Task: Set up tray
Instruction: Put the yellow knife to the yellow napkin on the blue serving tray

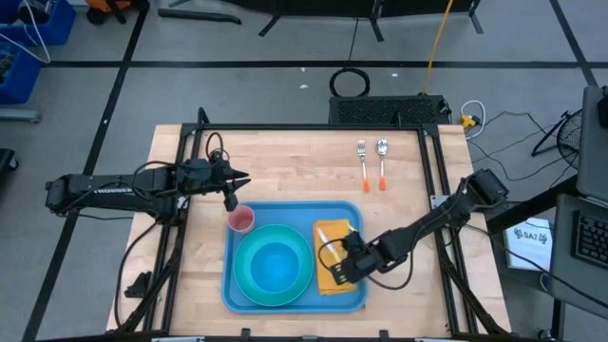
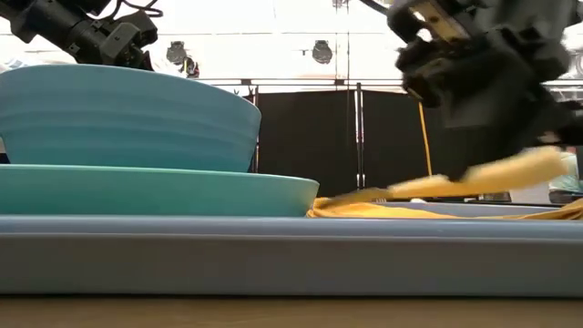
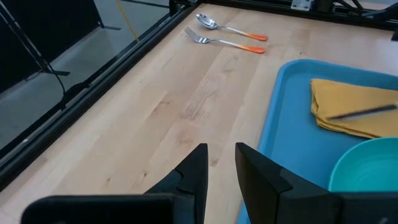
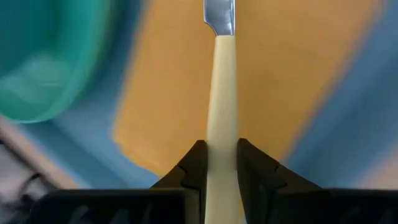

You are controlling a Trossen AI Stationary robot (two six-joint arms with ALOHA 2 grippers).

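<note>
The left arm (image 1: pixel 114 187) reaches in from the table's left edge, stretched nearly level, its wrist bent so the left gripper (image 1: pixel 231 201) points more sideways than down near the table's middle-left. Its 2 fingers (image 3: pixel 198 167) stand slightly apart with nothing between them.

The right arm (image 1: pixel 432 220) comes in from the right edge, angled down and toward the front. The right gripper (image 1: pixel 334 261) hangs low, its 2 fingers (image 4: pixel 194 160) clamped on a pale handle.

Overhead looks straight down; low view sits level against the tray (image 2: pixel 273 255) rim (both share it).
</note>
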